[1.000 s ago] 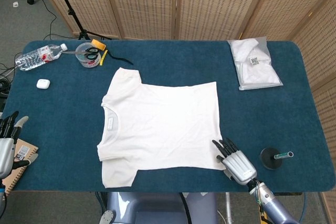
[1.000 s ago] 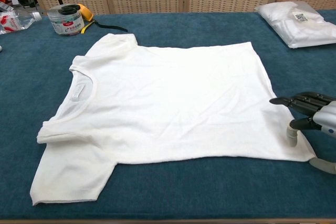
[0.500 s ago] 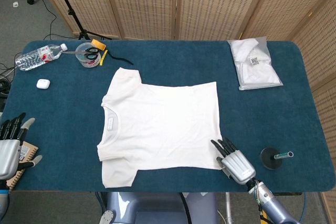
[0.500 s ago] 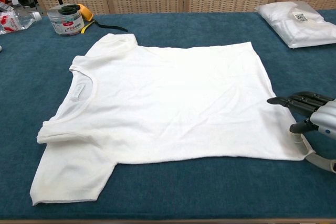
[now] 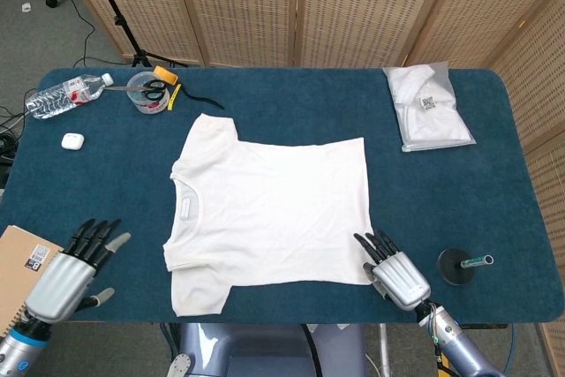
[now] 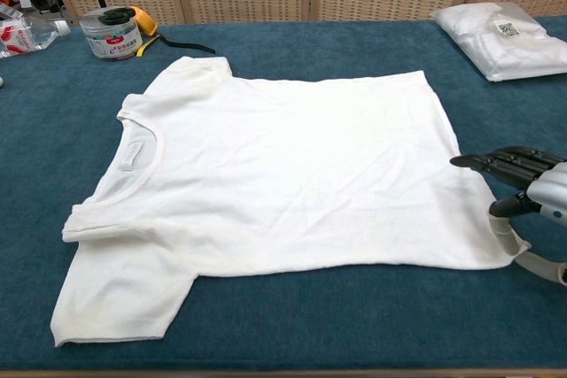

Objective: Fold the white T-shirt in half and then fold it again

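The white T-shirt (image 5: 274, 209) lies flat on the blue table (image 5: 459, 192), neck to the left and hem to the right. My right hand (image 5: 397, 273) is at the hem's near corner. Its other fingers (image 6: 496, 163) stretch out flat over the shirt's edge. The thumb and index finger pinch the slightly curled corner between them. In the chest view the T-shirt (image 6: 283, 165) fills the middle and the right hand (image 6: 532, 188) shows at the right edge. My left hand (image 5: 71, 275) hovers with fingers spread over the table's near left, well left of the near sleeve. It holds nothing.
At the back left are a water bottle (image 5: 66, 94), a tub with scissors (image 5: 147, 92), a yellow tape measure (image 5: 164, 74) and a white earbud case (image 5: 72, 140). A bagged white garment (image 5: 430, 108) lies back right. A black stand (image 5: 459, 265) sits beside my right hand. A brown notebook (image 5: 22, 258) lies at the left edge.
My left hand has swung in from the table's left edge to the right, over the near-left tabletop. The right hand has stayed at the hem corner with only a slight shift.
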`<state>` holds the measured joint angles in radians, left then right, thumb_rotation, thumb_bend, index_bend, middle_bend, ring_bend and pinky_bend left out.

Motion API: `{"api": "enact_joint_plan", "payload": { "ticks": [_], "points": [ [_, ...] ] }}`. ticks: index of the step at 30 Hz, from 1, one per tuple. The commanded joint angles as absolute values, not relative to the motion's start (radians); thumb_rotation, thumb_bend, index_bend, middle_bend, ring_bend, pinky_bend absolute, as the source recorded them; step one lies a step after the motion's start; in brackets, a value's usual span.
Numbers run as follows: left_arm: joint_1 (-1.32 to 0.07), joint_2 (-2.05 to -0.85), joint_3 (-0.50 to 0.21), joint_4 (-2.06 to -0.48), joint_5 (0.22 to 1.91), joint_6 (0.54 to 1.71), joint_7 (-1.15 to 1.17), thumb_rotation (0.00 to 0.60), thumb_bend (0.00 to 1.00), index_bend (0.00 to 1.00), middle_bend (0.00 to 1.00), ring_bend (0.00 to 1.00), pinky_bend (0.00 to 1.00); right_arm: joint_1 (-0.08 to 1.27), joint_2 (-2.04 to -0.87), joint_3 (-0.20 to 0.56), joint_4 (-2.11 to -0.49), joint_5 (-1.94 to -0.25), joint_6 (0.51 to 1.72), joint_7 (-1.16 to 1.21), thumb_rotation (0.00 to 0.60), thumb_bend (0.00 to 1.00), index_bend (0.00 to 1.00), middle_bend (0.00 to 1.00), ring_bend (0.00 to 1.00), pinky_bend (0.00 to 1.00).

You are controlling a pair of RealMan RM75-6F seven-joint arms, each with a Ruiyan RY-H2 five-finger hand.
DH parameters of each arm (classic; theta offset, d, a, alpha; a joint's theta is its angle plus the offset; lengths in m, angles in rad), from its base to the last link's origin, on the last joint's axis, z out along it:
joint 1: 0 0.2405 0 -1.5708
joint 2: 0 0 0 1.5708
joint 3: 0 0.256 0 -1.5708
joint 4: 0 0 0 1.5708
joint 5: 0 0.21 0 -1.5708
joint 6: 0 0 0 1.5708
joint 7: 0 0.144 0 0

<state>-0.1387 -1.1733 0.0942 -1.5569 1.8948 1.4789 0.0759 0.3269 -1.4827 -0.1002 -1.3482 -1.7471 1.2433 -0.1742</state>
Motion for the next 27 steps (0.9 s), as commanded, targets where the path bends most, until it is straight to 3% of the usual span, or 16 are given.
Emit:
{"api": "enact_joint_plan", "payload": {
  "ticks": [1, 9, 27],
  "points": [
    [-0.178, -1.258, 0.15, -1.475, 1.963, 1.426, 0.063, 0.6, 0.0, 0.29, 0.0, 0.0, 0.0, 0.327, -1.482, -0.101, -1.35, -1.747, 1.245, -0.174, 0.6, 0.52, 0.61, 0.0, 0.0, 0.0],
    [-0.252, -1.342, 0.177, -1.41, 2.01, 1.343, 0.029, 0.6, 0.11, 0.38, 0.0, 0.0, 0.0, 0.329, -1.481, -0.104, -1.348, -1.743, 1.245, -0.174, 0.6, 0.52, 0.61, 0.0, 0.0, 0.0],
    [-0.36, -1.404, 0.208, -1.413, 1.972, 1.195, 0.001, 0.6, 0.24, 0.41, 0.0, 0.0, 0.0, 0.333, -1.483, -0.105, -1.345, -1.729, 1.237, -0.183, 0.6, 0.52, 0.61, 0.0, 0.0, 0.0]
  ]
}}
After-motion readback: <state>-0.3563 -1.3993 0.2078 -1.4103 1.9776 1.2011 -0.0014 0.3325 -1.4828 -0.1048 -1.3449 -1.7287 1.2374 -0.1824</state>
